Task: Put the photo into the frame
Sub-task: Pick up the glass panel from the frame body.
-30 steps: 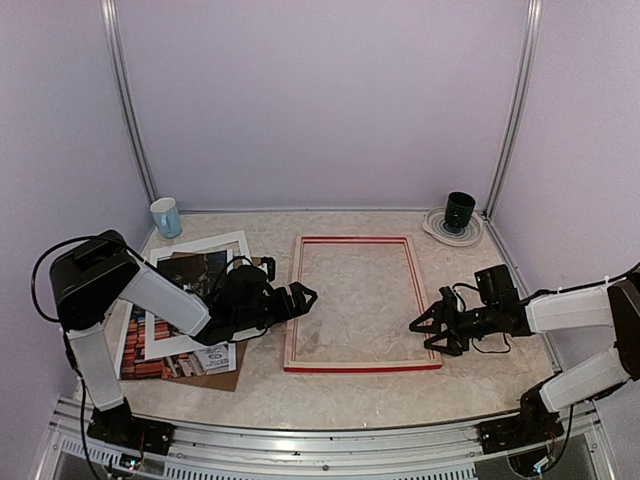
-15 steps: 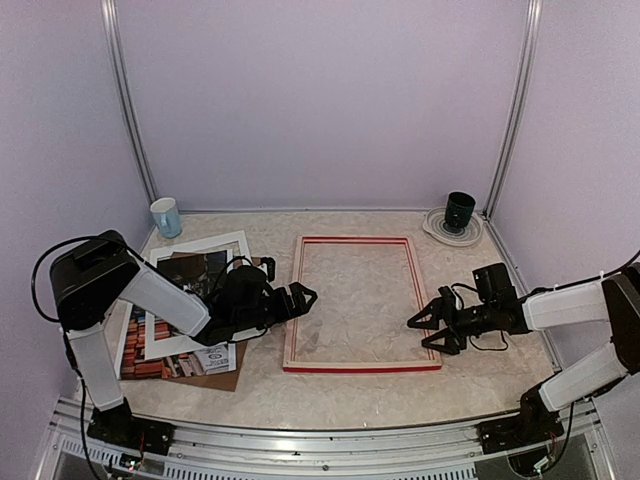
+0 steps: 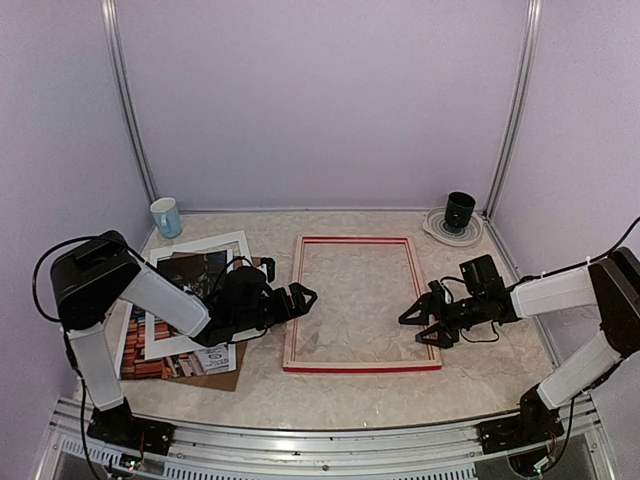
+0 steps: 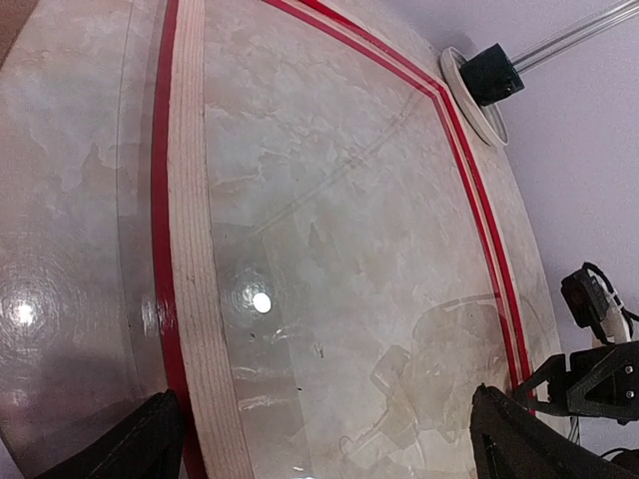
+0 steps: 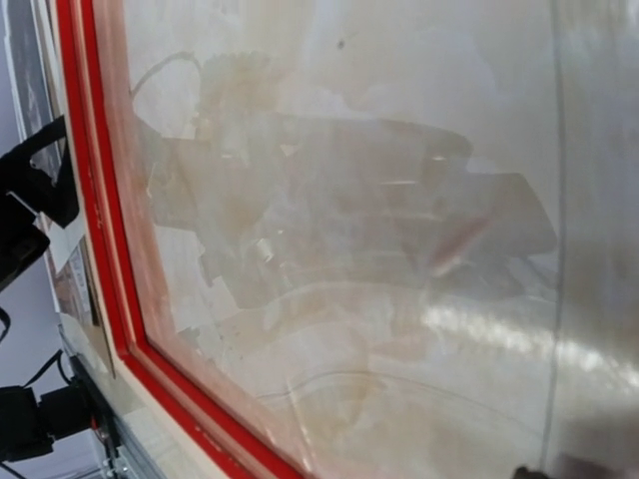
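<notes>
The frame [image 3: 361, 240] lies flat mid-table with its red edges and pale wood back up [image 4: 190, 249], and a clear pane in it mirrors the arms [image 5: 349, 200]. The photo [image 3: 188, 270] lies left of the frame, a dark print partly under the left arm. My left gripper [image 3: 300, 298] is open at the frame's left rail, with nothing between its black fingertips [image 4: 140, 449]. Over the right rail near the front corner, my right gripper [image 3: 415, 325] also stands open and holds nothing. In the right wrist view its fingers barely show.
A white mat [image 3: 215, 243] and a brown backing board [image 3: 222, 380] lie with the photo at the left. A pale mug [image 3: 166, 216] stands back left. A black cup on a plate [image 3: 460, 212] stands back right. Walls close three sides.
My right gripper has moved left and slightly away from me, staying over the frame's right rail. The left arm has not moved.
</notes>
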You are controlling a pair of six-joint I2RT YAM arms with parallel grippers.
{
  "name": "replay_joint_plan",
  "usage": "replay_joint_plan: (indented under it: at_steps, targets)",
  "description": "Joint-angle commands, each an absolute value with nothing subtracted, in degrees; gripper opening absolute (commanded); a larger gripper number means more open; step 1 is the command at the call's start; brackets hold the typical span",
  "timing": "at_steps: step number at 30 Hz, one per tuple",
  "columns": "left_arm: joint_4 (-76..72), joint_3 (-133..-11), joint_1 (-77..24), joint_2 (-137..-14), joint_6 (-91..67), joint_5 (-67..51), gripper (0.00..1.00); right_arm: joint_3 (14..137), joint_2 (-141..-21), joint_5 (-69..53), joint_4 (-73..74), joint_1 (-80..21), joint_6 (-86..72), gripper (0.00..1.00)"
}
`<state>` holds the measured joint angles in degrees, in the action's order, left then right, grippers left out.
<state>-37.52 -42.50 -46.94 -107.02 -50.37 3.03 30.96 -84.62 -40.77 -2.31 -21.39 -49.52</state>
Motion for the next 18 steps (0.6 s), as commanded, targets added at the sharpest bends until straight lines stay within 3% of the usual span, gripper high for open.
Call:
replay_joint_plan:
  at_steps: [1, 10, 18]
  targets:
    - [-40.12, -42.0, -47.63, -108.41, -51.08, 1.23, 0.99, 33.29, -86.16, -39.59, -1.04, -22.23, -48.16, 0.82]
    - [-40.94, -41.89, -47.64, -109.46, -51.4, 0.37, 0.99, 36.16, -92.06, -40.96, -3.05, -22.94, -47.32, 0.79]
    - [-40.73, -40.54, -47.64, -108.25, -51.31, 1.28, 0.99, 35.1, -90.33, -41.05, -3.35, -22.94, -46.85, 0.54]
